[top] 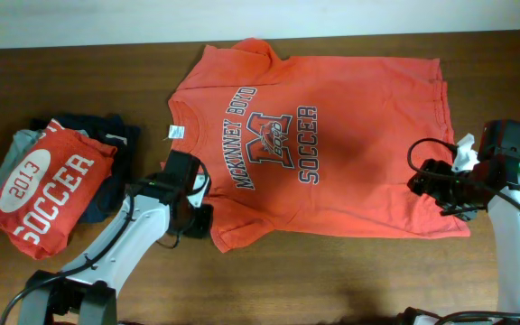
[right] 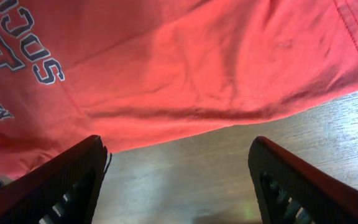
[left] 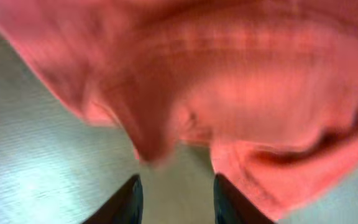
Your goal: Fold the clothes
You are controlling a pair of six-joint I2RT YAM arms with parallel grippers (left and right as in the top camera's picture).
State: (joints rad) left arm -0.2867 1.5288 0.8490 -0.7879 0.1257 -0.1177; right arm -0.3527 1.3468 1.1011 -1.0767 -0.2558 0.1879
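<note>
The orange-red T-shirt [top: 332, 135] lies spread flat on the table, print up, with its neck to the left. My left gripper [top: 199, 219] is at the near sleeve by the shirt's lower left corner. In the blurred left wrist view its fingers [left: 178, 202] stand apart over bare table, and the bunched sleeve cloth [left: 229, 81] lies just ahead and against the right finger. My right gripper [top: 433, 185] hovers near the shirt's near right corner. In the right wrist view it [right: 179, 186] is wide open over wood, just short of the shirt's edge [right: 185, 62].
A folded red shirt printed "2013 SOCCER" [top: 48, 185] lies on folded dark navy and grey garments [top: 106, 135] at the left. Bare wooden table [top: 332, 280] runs along the front. The table's far edge is just beyond the T-shirt's top sleeve.
</note>
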